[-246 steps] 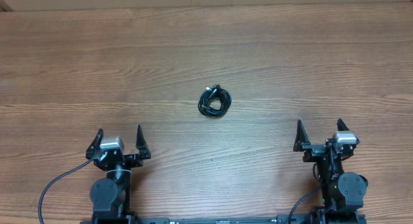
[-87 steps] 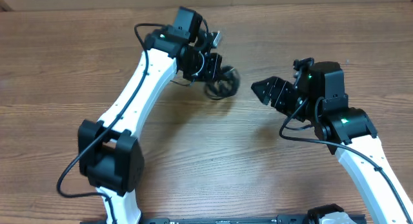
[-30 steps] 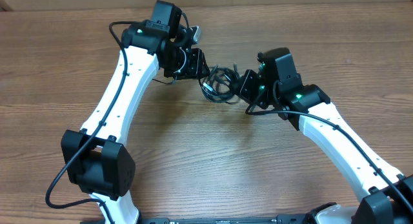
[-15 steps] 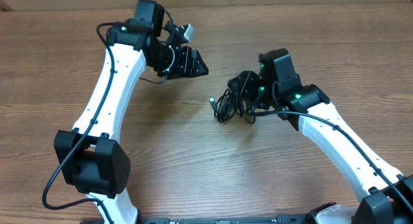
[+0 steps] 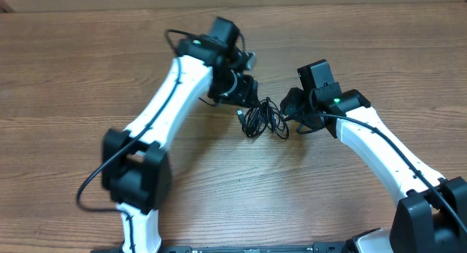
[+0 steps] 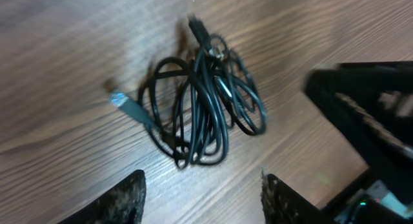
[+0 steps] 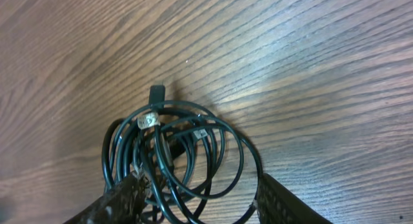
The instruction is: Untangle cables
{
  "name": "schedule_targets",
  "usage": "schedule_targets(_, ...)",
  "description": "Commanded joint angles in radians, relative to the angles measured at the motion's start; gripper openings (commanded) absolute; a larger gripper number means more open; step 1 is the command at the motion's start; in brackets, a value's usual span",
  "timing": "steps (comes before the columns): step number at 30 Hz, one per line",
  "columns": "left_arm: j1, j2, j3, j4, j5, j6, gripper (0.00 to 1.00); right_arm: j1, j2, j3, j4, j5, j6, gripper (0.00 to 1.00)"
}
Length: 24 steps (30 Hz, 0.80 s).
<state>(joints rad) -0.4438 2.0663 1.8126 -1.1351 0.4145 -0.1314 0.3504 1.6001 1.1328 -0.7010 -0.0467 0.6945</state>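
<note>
Our left gripper [image 5: 244, 91] swings back from the left to hover over the cable bundle [image 5: 263, 120], which now lies nearer the right edge. Our right gripper [image 5: 293, 111] eases rightward.

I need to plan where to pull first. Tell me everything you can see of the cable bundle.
The cable bundle is thin, glossy black cord wound into several overlapping loops, tangled, lying flat on the wooden table. A pale-tipped plug sticks out on one side; a dark plug pokes out at another. The open left gripper hovers above, apart from it. The open right gripper straddles its edge; whether a finger touches it is unclear.
</note>
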Motion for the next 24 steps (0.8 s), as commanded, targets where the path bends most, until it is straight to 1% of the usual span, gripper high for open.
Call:
schedule_targets(1, -0.032, 0.089, -0.010, 0.007, -0.013, -0.007, 0.51, 0.002, 0.015, 0.016, -0.013, -0.024, -0.038, 0.53)
schedule_targets(2, -0.039, 0.105, -0.010, 0.011, -0.006, -0.007, 0.47, 0.002, 0.019, 0.016, -0.016, -0.023, -0.038, 0.54)
schedule_targets(3, -0.045, 0.119, -0.010, 0.016, -0.002, -0.007, 0.41, 0.002, 0.020, 0.016, -0.016, -0.024, -0.038, 0.54)
schedule_targets(5, -0.049, 0.133, -0.010, 0.023, -0.003, -0.007, 0.15, 0.002, 0.026, 0.016, -0.014, -0.026, -0.038, 0.55)
schedule_targets(6, -0.048, 0.133, -0.010, 0.025, -0.003, -0.007, 0.04, 0.002, 0.027, 0.016, -0.013, -0.026, -0.038, 0.55)
schedule_targets(9, -0.046, 0.129, 0.011, 0.014, -0.002, -0.007, 0.04, 0.002, 0.029, 0.016, -0.011, -0.027, -0.038, 0.55)
schedule_targets(11, -0.040, 0.124, 0.077, -0.042, 0.024, -0.002, 0.04, 0.002, 0.029, 0.016, -0.005, -0.053, -0.039, 0.55)
schedule_targets(12, -0.037, 0.118, 0.128, -0.081, 0.058, 0.013, 0.04, 0.002, 0.029, 0.016, 0.004, -0.076, -0.039, 0.55)
schedule_targets(13, -0.032, 0.109, 0.197, -0.127, 0.120, 0.046, 0.04, 0.002, 0.029, 0.016, 0.040, -0.152, -0.084, 0.55)
schedule_targets(14, -0.031, 0.107, 0.228, -0.146, 0.138, 0.055, 0.04, 0.002, 0.029, 0.016, 0.053, -0.176, -0.101, 0.55)
schedule_targets(16, -0.030, 0.105, 0.305, -0.190, 0.127, 0.057, 0.04, 0.002, 0.029, 0.016, 0.117, -0.245, -0.127, 0.55)
schedule_targets(19, -0.030, 0.105, 0.325, -0.206, 0.121, 0.056, 0.04, 0.002, 0.030, 0.016, 0.143, -0.234, -0.123, 0.55)
schedule_targets(20, -0.030, 0.105, 0.325, -0.217, 0.122, 0.057, 0.04, 0.002, 0.031, 0.016, 0.143, -0.223, -0.124, 0.51)
schedule_targets(21, -0.026, 0.105, 0.325, -0.230, 0.121, 0.057, 0.04, 0.002, 0.031, 0.016, 0.143, -0.216, -0.124, 0.33)
schedule_targets(22, -0.021, 0.105, 0.325, -0.235, 0.121, 0.057, 0.04, 0.002, 0.031, 0.016, 0.146, -0.217, -0.124, 0.25)
schedule_targets(24, -0.013, 0.105, 0.325, -0.244, 0.121, 0.057, 0.04, 0.002, 0.031, 0.016, 0.155, -0.217, -0.124, 0.14)
